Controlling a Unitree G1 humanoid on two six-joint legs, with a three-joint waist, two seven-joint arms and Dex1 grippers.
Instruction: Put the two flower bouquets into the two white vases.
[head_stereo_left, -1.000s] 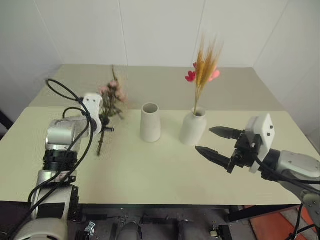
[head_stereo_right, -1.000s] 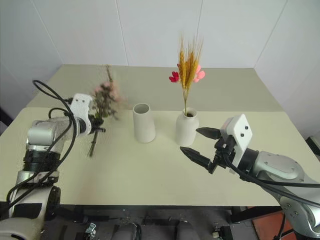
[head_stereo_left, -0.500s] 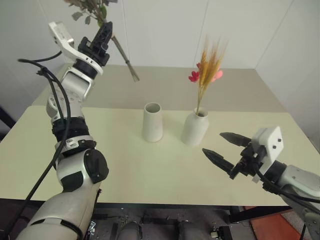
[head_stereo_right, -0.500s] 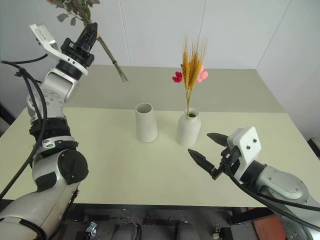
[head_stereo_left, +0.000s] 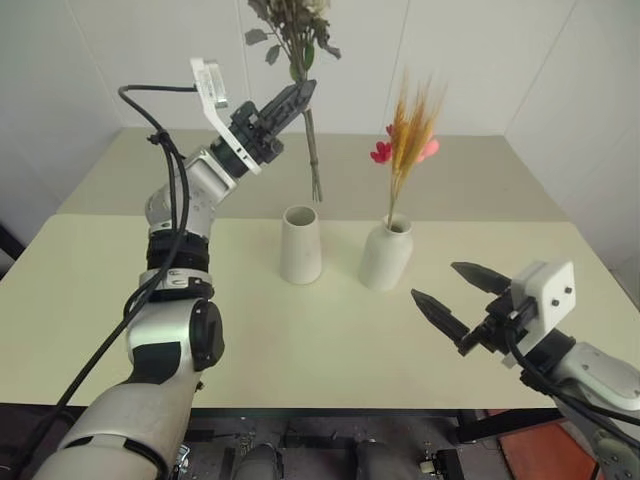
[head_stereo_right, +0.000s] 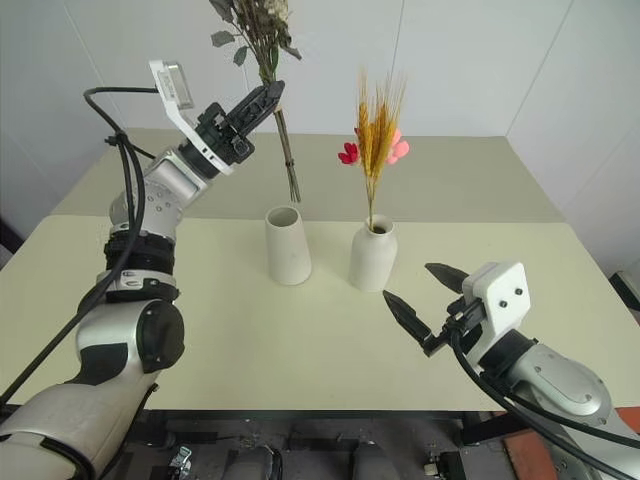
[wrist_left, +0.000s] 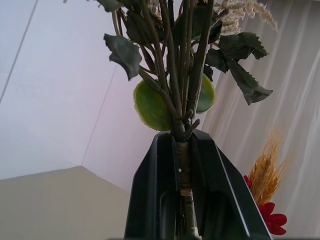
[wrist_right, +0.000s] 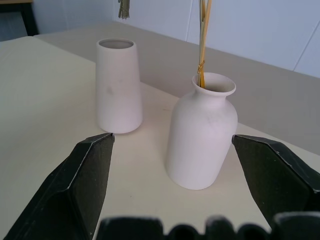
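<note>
Wheat stalks (head_stereo_left: 412, 130) stand in the round vase (head_stereo_left: 386, 254); left pincer (head_stereo_left: 290, 101) clamps roses (head_stereo_left: 295, 25) above the empty tapered vase (head_stereo_left: 301, 245); right pincer (head_stereo_left: 448, 290) gapes.

I am looking over every view and I am not finding any text, label, brand, number or sign that I can read on anything in front of me.
</note>
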